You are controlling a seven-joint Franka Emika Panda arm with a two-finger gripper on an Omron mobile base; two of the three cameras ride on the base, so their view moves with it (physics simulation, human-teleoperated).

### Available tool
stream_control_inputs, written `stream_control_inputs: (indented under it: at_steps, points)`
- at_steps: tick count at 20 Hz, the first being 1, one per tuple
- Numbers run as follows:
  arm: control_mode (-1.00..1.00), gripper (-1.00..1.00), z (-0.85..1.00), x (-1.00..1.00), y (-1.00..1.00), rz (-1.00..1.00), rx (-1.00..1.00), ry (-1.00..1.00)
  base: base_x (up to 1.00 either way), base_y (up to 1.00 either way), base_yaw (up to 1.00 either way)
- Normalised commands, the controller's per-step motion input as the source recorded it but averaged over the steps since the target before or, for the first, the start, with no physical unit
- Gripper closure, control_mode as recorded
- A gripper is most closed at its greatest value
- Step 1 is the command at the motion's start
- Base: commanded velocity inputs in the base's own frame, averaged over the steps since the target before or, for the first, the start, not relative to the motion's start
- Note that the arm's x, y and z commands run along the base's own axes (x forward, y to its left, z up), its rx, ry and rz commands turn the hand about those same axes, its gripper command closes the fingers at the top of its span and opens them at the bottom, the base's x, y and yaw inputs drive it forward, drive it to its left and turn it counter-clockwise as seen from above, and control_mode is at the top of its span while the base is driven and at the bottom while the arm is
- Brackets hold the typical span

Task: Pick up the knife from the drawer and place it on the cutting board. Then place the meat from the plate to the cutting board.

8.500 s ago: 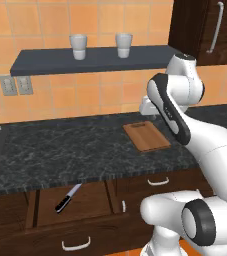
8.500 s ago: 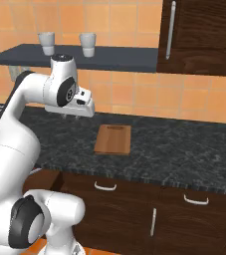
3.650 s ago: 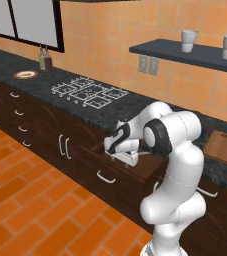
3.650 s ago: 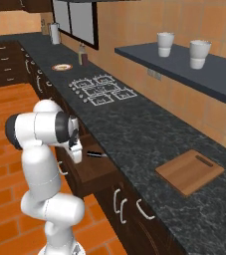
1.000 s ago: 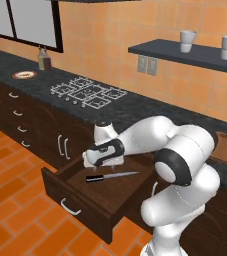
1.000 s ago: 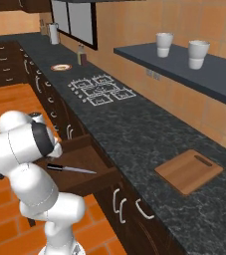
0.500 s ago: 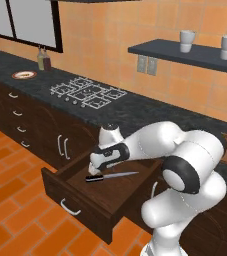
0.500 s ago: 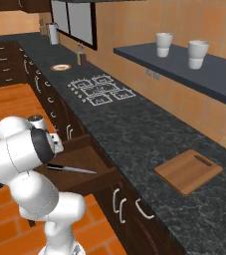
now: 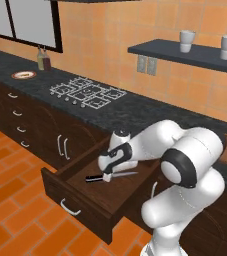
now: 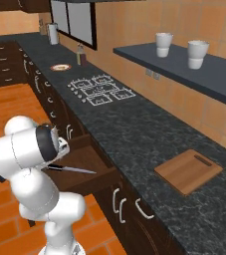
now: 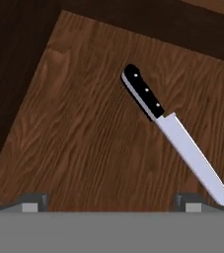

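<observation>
Arm bent low from the base at 5 o'clock in the left base view, elbow high, forearm reaching toward 9 o'clock, wrist turned down into the open drawer [image 9: 60,187]. Gripper [image 9: 107,176] poised just above the drawer floor, pointing downward, jaws spread wide, holding nothing. Fingertips [image 11: 33,201] seen at 7 and 5 o'clock in the hand view, well apart, wood floor bare between them.

Knife [image 9: 110,176] lying flat on the lighter brown floor of the drawer, just beside the gripper in the left base view, black handle toward 9 o'clock, blade toward 3 o'clock. In the hand view, knife [image 11: 175,136] set diagonally, handle at 12 o'clock, blade running down to 5 o'clock, tip close to the finger on that side; contact not clear. In the right base view, silver blade [image 10: 75,170] poking out toward 3 o'clock from behind the white forearm, over the drawer [image 10: 92,167].

Drawer pulled well out from the cabinet run, white curved handle on its front at 7 o'clock in the left base view.

Cutting board [image 10: 188,171] flat on the dark counter, well apart from the drawer, at 3 o'clock in the right base view. Plate [image 9: 23,75] far along the counter at 10 o'clock in the left base view, beyond the stove grates [image 9: 87,92]; meat on it too small to make out. Two white cups [image 10: 163,45] on the wall shelf.
</observation>
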Motion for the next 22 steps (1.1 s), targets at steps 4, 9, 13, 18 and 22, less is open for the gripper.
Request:
stream_control_inputs:
  at_steps: [4,9,13,18,22]
  points:
    - [-1.00,-1.00,-0.03,0.19,0.47,-0.12,-0.06,-0.01,0.00,0.00,0.00]
    - [-1.00,-1.00,-0.06,0.38,0.08,-0.06,0.00,0.02,0.00,0.00,0.00]
    - [-1.00,-1.00,-0.26,0.27,0.00,0.00,-0.01,0.00,0.00,0.00,0.00]
    - [-1.00,-1.00,-0.25,0.00,0.00,0.00,0.00,0.00,0.00,0.00,0.00]
    - [-1.00,-1.00,-0.26,0.04,0.01,-0.03,0.00,-0.02,0.00,0.00,0.00]
